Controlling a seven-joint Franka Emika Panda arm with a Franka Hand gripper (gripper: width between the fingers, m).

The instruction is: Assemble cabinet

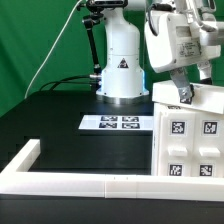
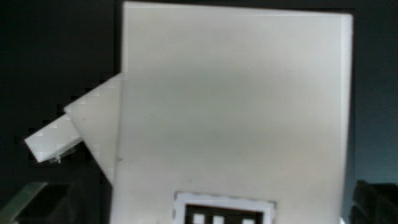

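Running along the front of the exterior view, the white rail frame (image 1: pixel 90 181) is bordering the black worktop (image 1: pixel 50 125). Behind it the marker board (image 1: pixel 115 123) is lying flat. On the exterior view's right the cabinet (image 1: pixel 190 135) is standing, tags facing the camera, with the fingers (image 1: pixel 185 92) reaching its top edge; they are wide open, though whether they are moving cannot be told. From the wrist view, a broad white cabinet panel (image 2: pixel 222 105) is filling the frame, one tag (image 2: pixel 224 211) showing.

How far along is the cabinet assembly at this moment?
Done: at least one large tagged white part of the cabinet lies at the exterior view's right, against the white rail frame.
In hand: the gripper is down at that part's top edge; whether it grips is unclear.
Left: no finished box shows, so joining remains.
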